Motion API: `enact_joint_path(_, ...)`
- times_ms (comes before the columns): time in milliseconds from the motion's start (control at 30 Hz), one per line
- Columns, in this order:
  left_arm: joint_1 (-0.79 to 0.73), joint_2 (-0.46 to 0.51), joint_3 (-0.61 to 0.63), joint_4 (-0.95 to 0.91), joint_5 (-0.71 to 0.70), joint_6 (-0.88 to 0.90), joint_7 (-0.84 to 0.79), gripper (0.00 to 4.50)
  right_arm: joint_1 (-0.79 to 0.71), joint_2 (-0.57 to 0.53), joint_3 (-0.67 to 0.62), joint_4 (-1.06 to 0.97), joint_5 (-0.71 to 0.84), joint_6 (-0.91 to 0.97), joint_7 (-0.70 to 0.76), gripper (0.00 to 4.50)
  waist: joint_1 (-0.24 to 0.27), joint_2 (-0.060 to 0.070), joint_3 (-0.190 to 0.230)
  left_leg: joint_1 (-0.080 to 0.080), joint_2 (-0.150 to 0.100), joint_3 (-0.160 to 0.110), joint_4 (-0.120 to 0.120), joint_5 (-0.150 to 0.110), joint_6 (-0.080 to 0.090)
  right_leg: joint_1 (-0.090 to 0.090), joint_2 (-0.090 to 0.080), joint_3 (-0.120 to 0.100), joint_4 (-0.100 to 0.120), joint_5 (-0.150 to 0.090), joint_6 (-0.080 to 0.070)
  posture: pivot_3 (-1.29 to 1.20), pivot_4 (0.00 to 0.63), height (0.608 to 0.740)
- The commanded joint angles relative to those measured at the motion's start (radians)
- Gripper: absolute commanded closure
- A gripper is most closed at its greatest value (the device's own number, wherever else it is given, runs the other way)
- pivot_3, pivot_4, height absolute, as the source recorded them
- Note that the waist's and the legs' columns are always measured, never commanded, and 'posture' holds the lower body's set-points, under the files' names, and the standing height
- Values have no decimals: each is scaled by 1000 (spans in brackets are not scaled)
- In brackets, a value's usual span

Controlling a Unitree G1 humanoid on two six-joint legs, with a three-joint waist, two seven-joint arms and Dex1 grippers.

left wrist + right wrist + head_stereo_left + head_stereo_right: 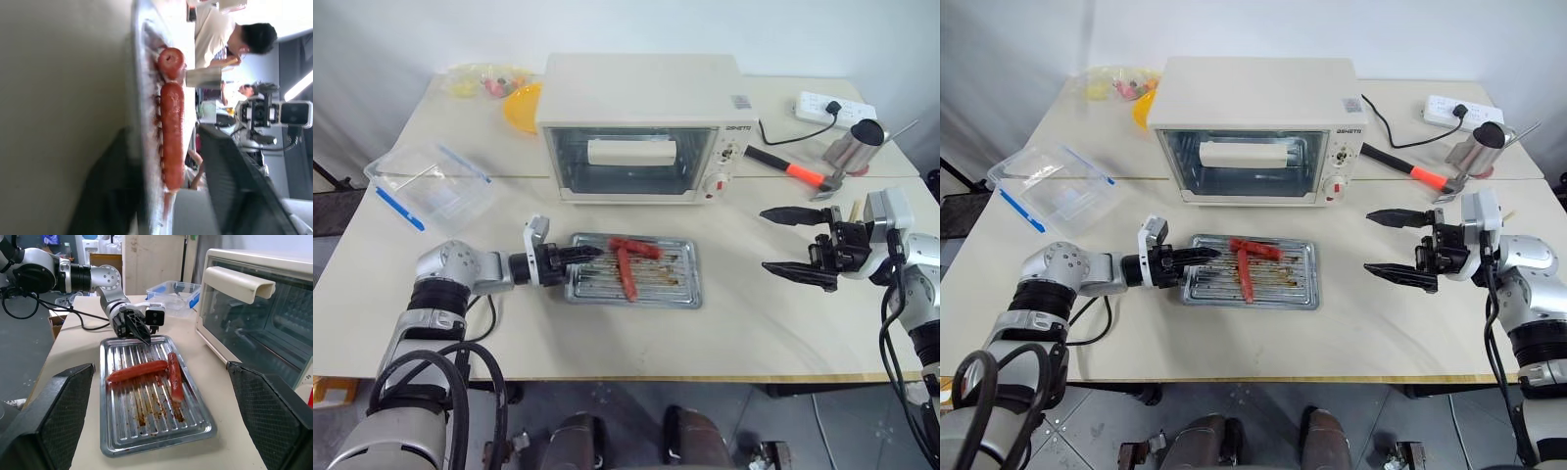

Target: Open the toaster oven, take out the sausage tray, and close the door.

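The cream toaster oven point(641, 93) stands at the back middle of the table. Its glass door point(576, 164) is shut, and the bar handle point(631, 152) runs across it. In front lies the silver sausage tray point(680, 282) with a few red sausages point(628, 266) on it. My left gripper point(587, 260) is at the tray's left edge. In the left wrist view its fingers point(230, 181) stand apart with the tray rim point(142, 98) between them. My right gripper point(765, 240) hovers wide open to the right of the tray, pointing left and holding nothing.
A clear plastic box with blue clips point(431, 186) sits at the left. An orange bowl point(524, 106) and a bag of small items point(480, 80) lie behind it. At the back right are a hammer point(788, 168), a metal cup point(852, 147) and a power strip point(832, 106).
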Motion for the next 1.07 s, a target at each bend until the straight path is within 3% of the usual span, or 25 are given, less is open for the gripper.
enact_joint_path(33,-12,49,24,-45,50,16,-65,1179,-39,10,-39,-5,-5,-3,64,0,-8,0,0,0,0,0,0,0,0,0,0,0,0,0,0,0,150,740)
enact_joint_path(167,17,135,16,-157,75,66,-127,80,-61,14,-25,5,-11,8,64,0,-16,-2,1,0,1,0,0,0,0,0,0,0,1,0,0,0,150,740)
enact_joint_path(367,99,312,5,-336,111,55,-231,80,-115,30,2,60,-35,2,64,0,-16,-2,1,-1,1,1,0,0,0,-4,0,2,3,0,0,0,150,740)
enact_joint_path(533,245,363,105,-466,178,-318,-371,80,-139,31,56,85,-55,-28,64,0,-12,-2,1,-3,2,3,0,0,0,-9,0,4,7,0,0,0,150,740)
enact_joint_path(700,413,389,124,-549,344,-716,-432,80,-145,4,152,106,-85,-111,64,0,-15,-2,1,-4,1,5,1,0,0,-13,-1,5,8,0,0,0,150,740)
enact_joint_path(767,473,339,215,-529,333,-954,-528,80,-149,-12,205,128,-104,-164,64,0,-17,-2,1,-4,1,6,0,-1,0,-14,-1,6,9,0,0,0,150,740)
enact_joint_path(867,545,406,160,-478,426,-1042,-616,80,-149,-10,234,168,-125,-228,64,0,-18,-2,1,-4,2,11,0,-1,0,-15,-1,6,9,0,-1,0,150,740)
enact_joint_path(1067,562,399,181,-458,441,-1063,-618,80,-136,-20,282,226,-169,-336,64,0,-17,-2,1,-3,7,20,1,-2,1,-16,-3,7,11,0,-1,0,150,740)
